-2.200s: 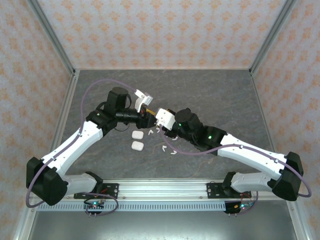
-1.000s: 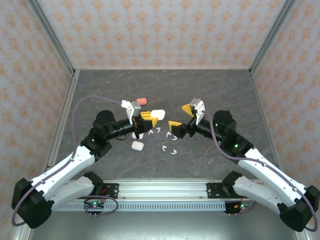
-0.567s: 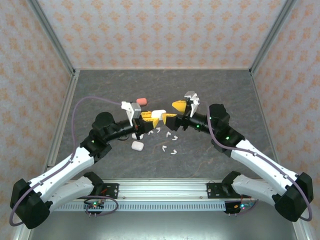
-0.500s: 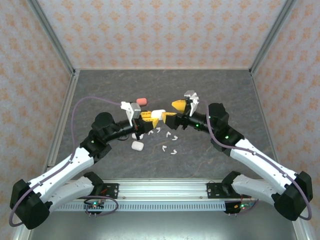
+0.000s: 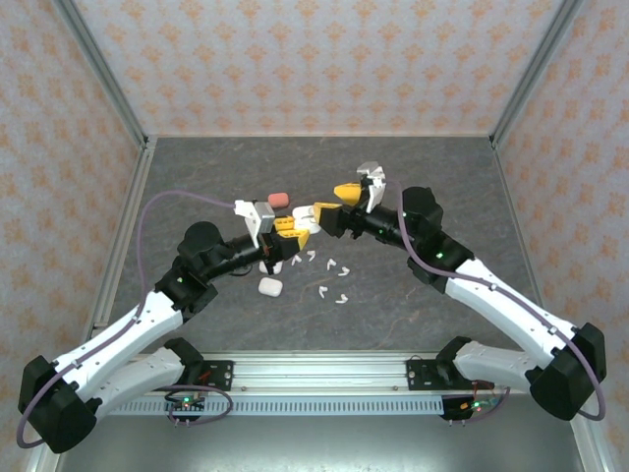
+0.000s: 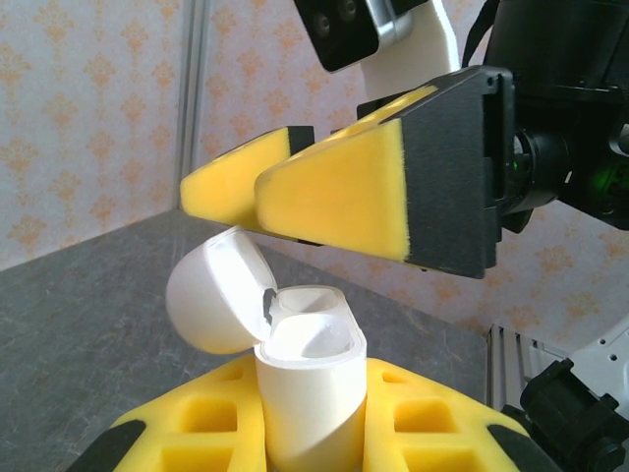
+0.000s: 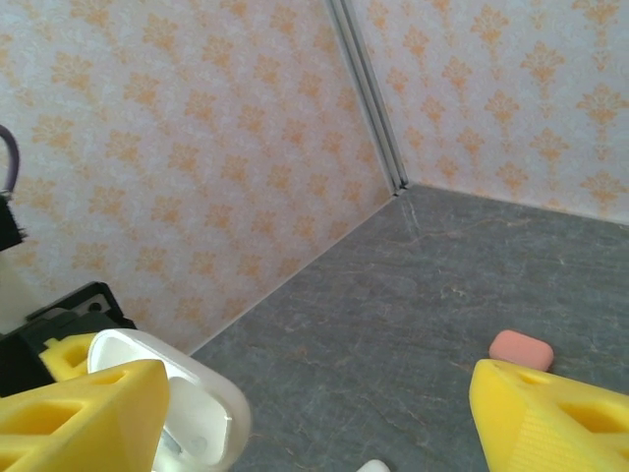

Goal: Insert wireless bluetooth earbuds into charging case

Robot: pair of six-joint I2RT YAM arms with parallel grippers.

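The counter (image 5: 423, 187) is a dark grey, marbled slab under soft, even light. Walls (image 5: 314, 59) papered in pale cream with a repeating peach floral motif close it in at the back and on both sides, joined at the back corners by slanting aluminium posts (image 5: 108, 77). A slotted aluminium rail (image 5: 324, 369) runs along the near edge.

white arm links (image 5: 128, 329), black joints (image 5: 201, 241), purple cables (image 5: 177, 197), yellow-padded left end effector (image 5: 298, 223) and right end effector (image 5: 333, 204)
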